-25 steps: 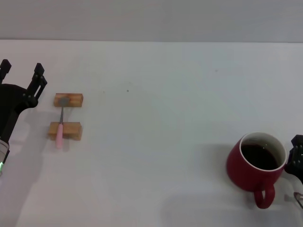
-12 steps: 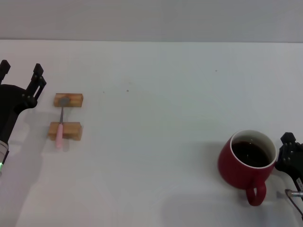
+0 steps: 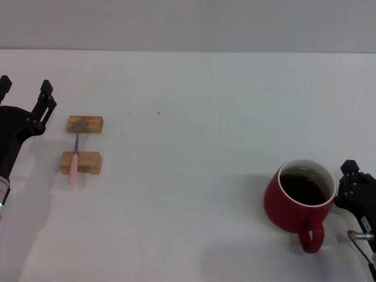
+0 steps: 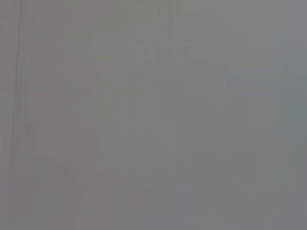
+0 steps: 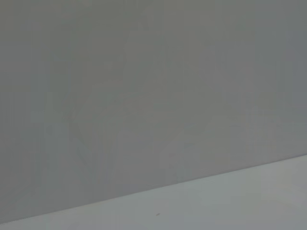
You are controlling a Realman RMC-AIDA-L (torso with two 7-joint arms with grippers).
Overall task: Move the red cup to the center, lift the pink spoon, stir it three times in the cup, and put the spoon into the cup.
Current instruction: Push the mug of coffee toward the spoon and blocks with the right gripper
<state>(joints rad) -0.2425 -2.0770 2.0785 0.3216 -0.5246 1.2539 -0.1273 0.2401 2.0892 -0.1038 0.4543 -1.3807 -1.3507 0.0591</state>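
Moved since a second ago: red cup (image 3: 299, 199), slid leftward from the table's right edge with my right gripper (image 3: 354, 191) against its right side; its jaws are closed. Left gripper (image 3: 26, 100): parked far left, fingers spread, empty. Pink spoon (image 3: 75, 157): bridging two wooden blocks (image 3: 81, 162). Risk: dark liquid slopping if I push jerkily. Surface: plain white table (image 3: 188, 117), grey wall behind.
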